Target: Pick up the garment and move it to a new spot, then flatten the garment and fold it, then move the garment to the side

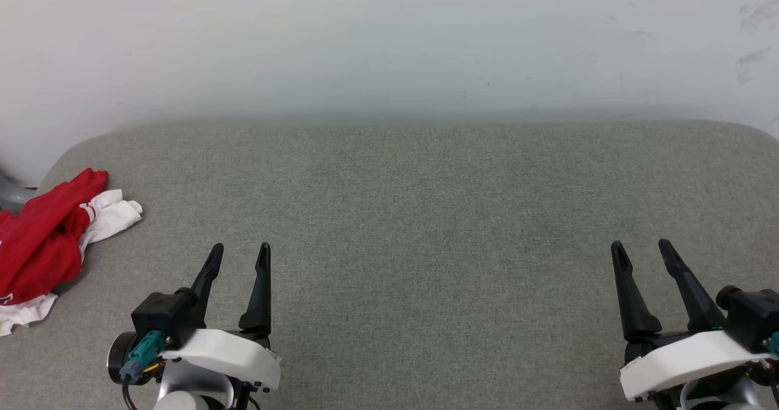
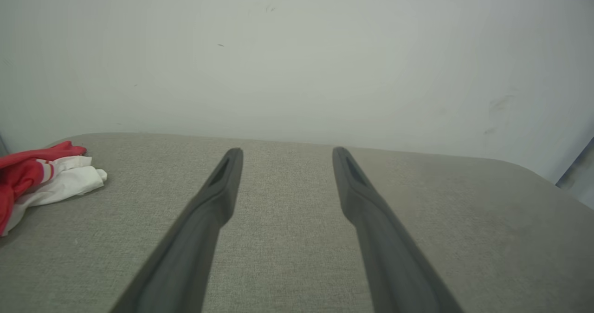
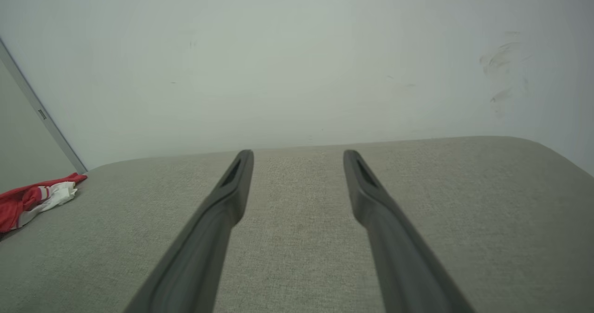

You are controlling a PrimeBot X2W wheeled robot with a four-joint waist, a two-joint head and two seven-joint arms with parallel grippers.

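The garment (image 1: pixel 39 239) lies crumpled at the far left edge of the grey padded surface, red cloth with a white sleeve sticking out toward the middle. It also appears at the left of the left wrist view as the garment (image 2: pixel 28 178) and small at the left of the right wrist view as the garment (image 3: pixel 32 199). My left gripper (image 1: pixel 239 252) hovers open to the right of it, apart from the cloth, nothing between its fingers (image 2: pixel 218 197). My right gripper (image 1: pixel 641 247) is open at the lower right, far from the garment, its fingers (image 3: pixel 232 192) empty.
The grey fabric-covered surface (image 1: pixel 414 215) has rounded far corners and meets a pale wall (image 1: pixel 389 45) at the back. A grey object (image 1: pixel 9 194) peeks in behind the garment at the left edge.
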